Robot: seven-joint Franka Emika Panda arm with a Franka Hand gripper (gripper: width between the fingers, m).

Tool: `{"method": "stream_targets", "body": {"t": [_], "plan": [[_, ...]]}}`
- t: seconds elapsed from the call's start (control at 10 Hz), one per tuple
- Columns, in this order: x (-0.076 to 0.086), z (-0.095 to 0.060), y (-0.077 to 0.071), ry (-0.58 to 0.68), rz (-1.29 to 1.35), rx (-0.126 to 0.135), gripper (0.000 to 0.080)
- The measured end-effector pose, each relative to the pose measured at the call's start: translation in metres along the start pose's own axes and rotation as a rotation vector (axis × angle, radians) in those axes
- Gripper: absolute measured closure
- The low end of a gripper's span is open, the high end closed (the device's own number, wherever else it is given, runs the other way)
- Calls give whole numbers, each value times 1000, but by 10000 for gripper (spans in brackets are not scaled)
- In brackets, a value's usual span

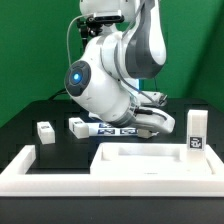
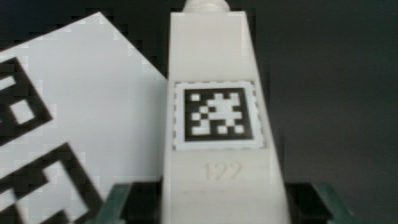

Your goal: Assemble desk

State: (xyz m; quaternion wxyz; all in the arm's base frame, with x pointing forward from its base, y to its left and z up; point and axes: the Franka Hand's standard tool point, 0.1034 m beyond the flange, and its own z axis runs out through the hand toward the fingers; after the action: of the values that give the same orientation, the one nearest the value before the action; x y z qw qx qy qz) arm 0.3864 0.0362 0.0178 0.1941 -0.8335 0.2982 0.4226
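Note:
In the wrist view a white square leg [image 2: 221, 70] with a black-and-white tag lies lengthwise between my fingers. My gripper [image 2: 221, 202] is closed on the leg, with the black pads of the green-edged fingers [image 2: 128, 200] against both its sides. In the exterior view my gripper [image 1: 150, 121] is low over the table behind the desk top [image 1: 150, 160], a white rimmed tray at the front. Two more legs [image 1: 45, 131] [image 1: 77, 126] lie at the exterior view's left. Another leg [image 1: 195, 130] stands upright at its right.
The marker board [image 1: 108, 130] lies flat just beside my gripper and fills one side of the wrist view [image 2: 71, 120]. A low white border wall [image 1: 35, 168] runs along the front and the exterior view's left. The arm's bulky body hangs over the middle of the black table.

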Motion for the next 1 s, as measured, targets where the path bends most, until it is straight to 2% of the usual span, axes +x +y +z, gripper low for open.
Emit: {"method": "stream_targets", "body": {"t": [0.1, 0.2, 0.3, 0.5, 0.6, 0.8, 0.9, 1.0], "plan": [[-6, -28, -5, 14, -20, 7, 511], [-20, -53, -14, 29, -64, -20, 511], [-31, -68, -24, 43, -73, -32, 511], [-26, -65, -24, 60, -70, -33, 509], [-19, -70, -29, 160, -83, -25, 509], [-23, -73, -30, 264, -100, -18, 509], [-26, -96, -32, 320, -138, -20, 509], [-35, -132, -36, 393, -191, -42, 509]]}}
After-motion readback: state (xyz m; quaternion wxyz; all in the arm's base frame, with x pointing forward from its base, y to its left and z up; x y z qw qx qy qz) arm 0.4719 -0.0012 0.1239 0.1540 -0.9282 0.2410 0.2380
